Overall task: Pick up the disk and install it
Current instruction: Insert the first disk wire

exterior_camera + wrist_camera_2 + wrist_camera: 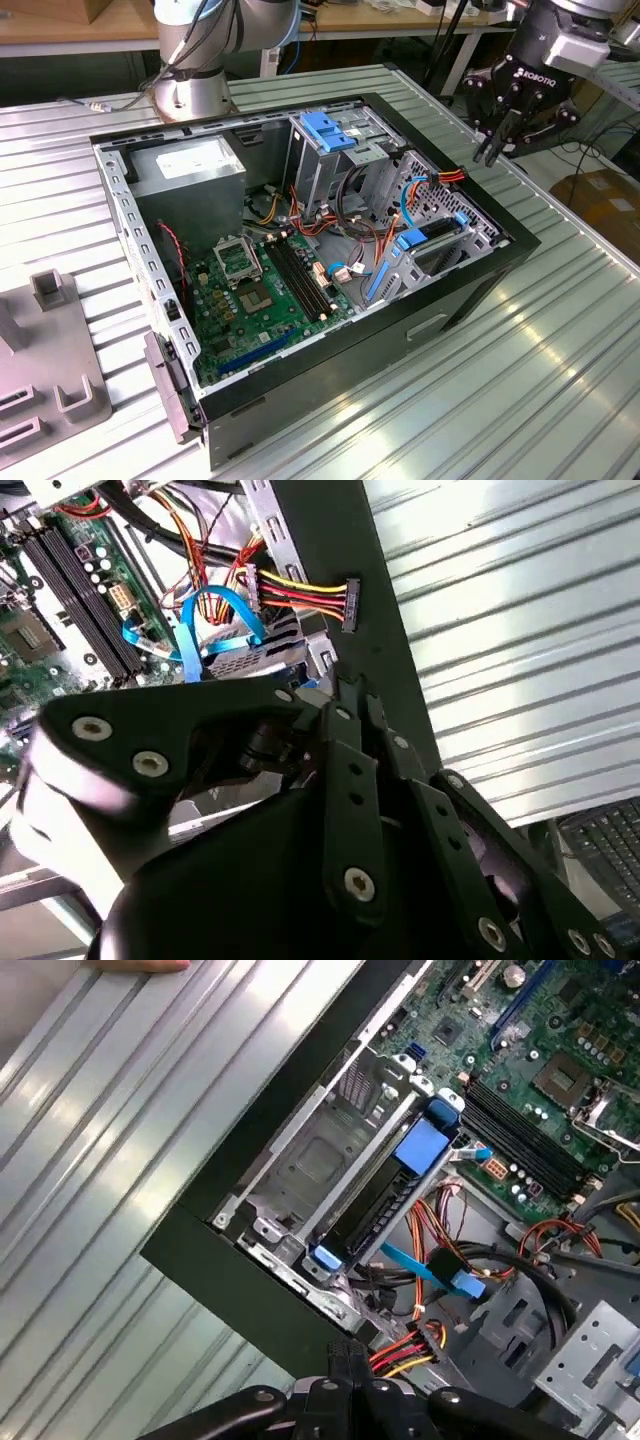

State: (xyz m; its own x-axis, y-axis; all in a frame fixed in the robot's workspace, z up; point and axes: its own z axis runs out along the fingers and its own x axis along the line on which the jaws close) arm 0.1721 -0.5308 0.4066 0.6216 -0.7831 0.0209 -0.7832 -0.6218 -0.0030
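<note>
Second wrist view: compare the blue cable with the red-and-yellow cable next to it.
The blue cable is one flat band; the red-and-yellow cable is a row of separate thin wires. The blue cable curls in a loop inside the computer case; the red-and-yellow cable runs out nearly straight, and its black plug lies on the case's dark rim. Both pass close together beside that rim.

Open PC case (455,305), mobo (270,290), PSU (190,170), cables (322,215)
</note>
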